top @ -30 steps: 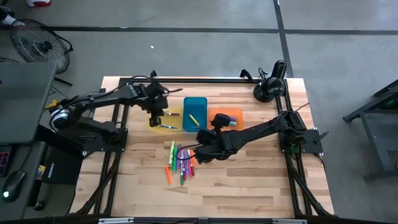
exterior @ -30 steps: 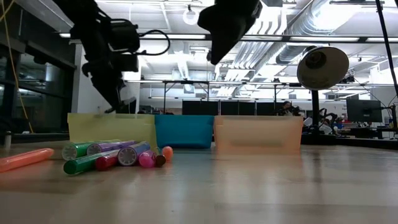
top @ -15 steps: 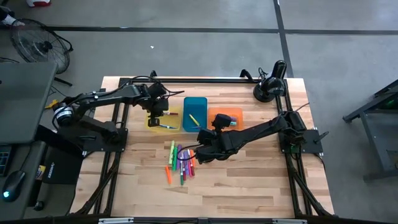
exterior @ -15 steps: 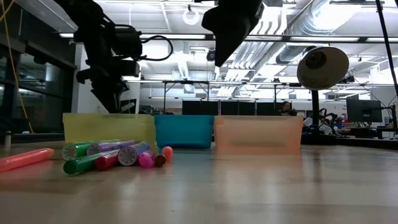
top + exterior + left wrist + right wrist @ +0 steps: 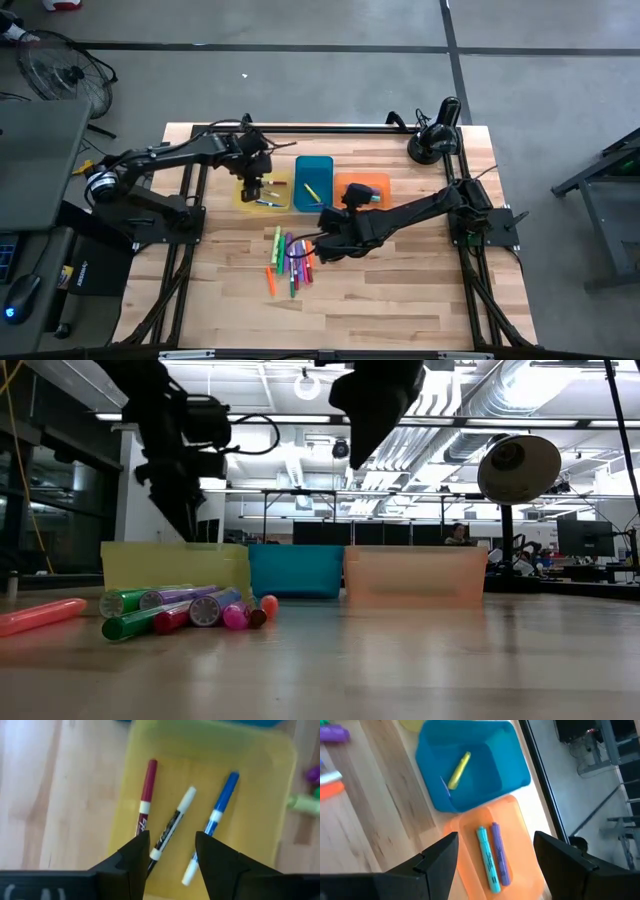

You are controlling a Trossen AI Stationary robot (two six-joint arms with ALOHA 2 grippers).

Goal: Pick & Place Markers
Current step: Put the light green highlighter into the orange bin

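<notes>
My left gripper hangs open over the yellow tray. A red, a black-and-white and a blue marker lie flat on the tray's floor. The black-and-white one runs between the fingers without touching them. My right gripper stands open and empty above the near side of the orange tray, which holds a teal and a purple marker. A yellow marker lies in the blue tray. Several loose markers lie on the wood.
The three trays stand side by side at mid-table, yellow, blue, orange. A black lamp stands at the far right corner. One orange marker lies apart from the pile. Bare wood lies toward the near edge.
My left gripper has stayed over the yellow tray and its fingers have parted. My right gripper has kept still.
</notes>
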